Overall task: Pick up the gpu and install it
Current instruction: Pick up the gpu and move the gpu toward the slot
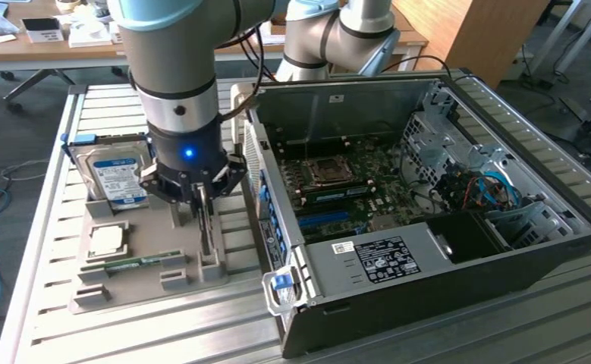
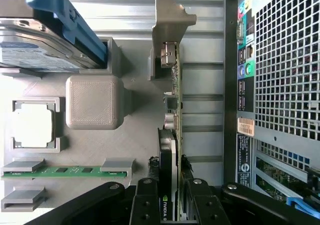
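- Your gripper (image 2: 170, 192) is clamped on the gpu (image 2: 172, 115). One of the fingers (image 2: 145, 205) presses each face of the card, near one end.
- The gpu stands on its long edge in a slot of the grey holder (image 1: 143, 292). The holder lies on the slatted table (image 1: 123, 337), at the exterior view's left of the open computer case (image 1: 538, 250) and just beside it.
- Its long axis runs near to far, parallel to the case's perforated rear panel (image 2: 285, 60).
- The silver bracket (image 2: 167, 20) is at the far end, level with the blue-labelled hard drive (image 1: 118, 178). The gripped end is the near one, level with the memory stick (image 2: 65, 171).
- In the wrist view you see the card edge-on. It has a thin green board edge with small silver parts along it and a black face carrying a green logo between the fingers. The bent metal bracket has a connector just below it.
- The card's lower edge sits in the holder.
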`<move>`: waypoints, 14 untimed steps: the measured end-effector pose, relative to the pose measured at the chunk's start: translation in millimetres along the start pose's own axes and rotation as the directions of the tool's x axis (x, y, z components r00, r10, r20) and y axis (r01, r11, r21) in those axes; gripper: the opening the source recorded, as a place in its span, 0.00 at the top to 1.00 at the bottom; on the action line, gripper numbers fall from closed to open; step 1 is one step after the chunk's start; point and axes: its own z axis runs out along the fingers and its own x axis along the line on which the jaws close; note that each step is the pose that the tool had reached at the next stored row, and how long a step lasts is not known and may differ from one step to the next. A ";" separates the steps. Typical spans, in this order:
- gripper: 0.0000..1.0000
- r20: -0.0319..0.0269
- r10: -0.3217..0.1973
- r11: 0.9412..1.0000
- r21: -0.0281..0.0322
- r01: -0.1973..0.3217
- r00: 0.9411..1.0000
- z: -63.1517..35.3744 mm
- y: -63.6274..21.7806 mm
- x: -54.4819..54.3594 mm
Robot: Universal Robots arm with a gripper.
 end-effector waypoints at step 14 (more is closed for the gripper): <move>0.73 0.000 0.000 1.000 0.000 0.000 1.000 -12.1 0.6 -0.3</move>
